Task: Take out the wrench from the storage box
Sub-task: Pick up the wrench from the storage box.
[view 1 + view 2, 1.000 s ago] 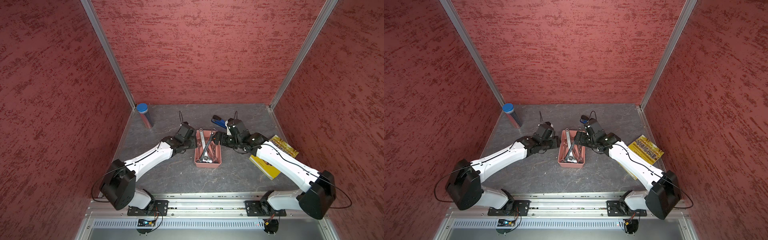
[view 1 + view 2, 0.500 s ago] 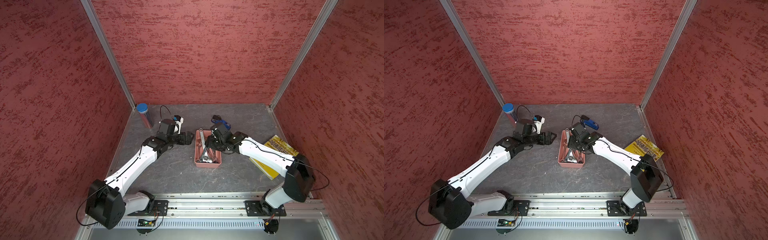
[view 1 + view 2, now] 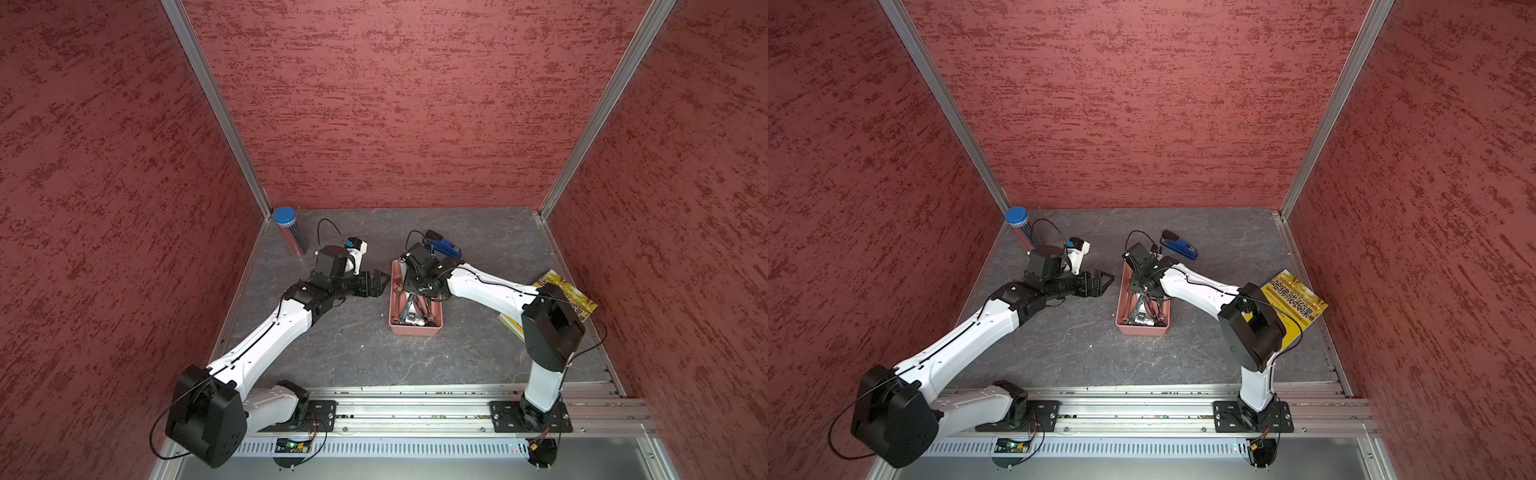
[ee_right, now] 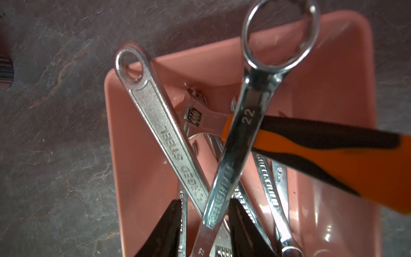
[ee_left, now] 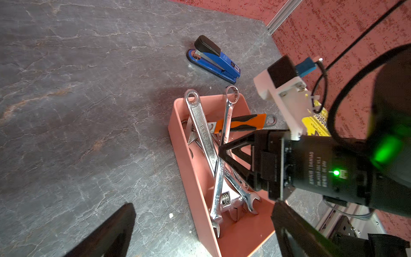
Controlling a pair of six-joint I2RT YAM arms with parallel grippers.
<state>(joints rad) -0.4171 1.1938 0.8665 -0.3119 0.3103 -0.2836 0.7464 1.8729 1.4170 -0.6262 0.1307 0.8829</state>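
Note:
The salmon-pink storage box [image 3: 415, 330] [image 3: 1142, 330] [image 5: 242, 231] [image 4: 138, 138] lies mid-table with several steel wrenches crossed inside. On top lies a shiny wrench [image 4: 241, 133] [image 5: 229, 115] marked 22, its ring end over the far rim. My right gripper [image 4: 204, 201] [image 3: 415, 293] [image 3: 1144, 297] reaches down into the box. Its jaws straddle that wrench's shaft, narrowed, with a gap still showing on one side. My left gripper [image 5: 202, 204] [image 3: 376, 282] [image 3: 1100, 282] stands wide open just outside the box's left wall, holding nothing.
An adjustable wrench [image 4: 160, 115] and an orange-and-black-handled one [image 4: 322, 151] cross under the shiny wrench. A blue stapler [image 3: 442, 245] [image 5: 213, 60] lies behind the box. A yellow book [image 3: 1296, 295] lies at the right and a blue-capped tube [image 3: 289, 232] stands back left. Red walls close three sides.
My right gripper has gone down into the box and its jaws have narrowed around the shiny wrench. My left jaws have opened wide beside the box.

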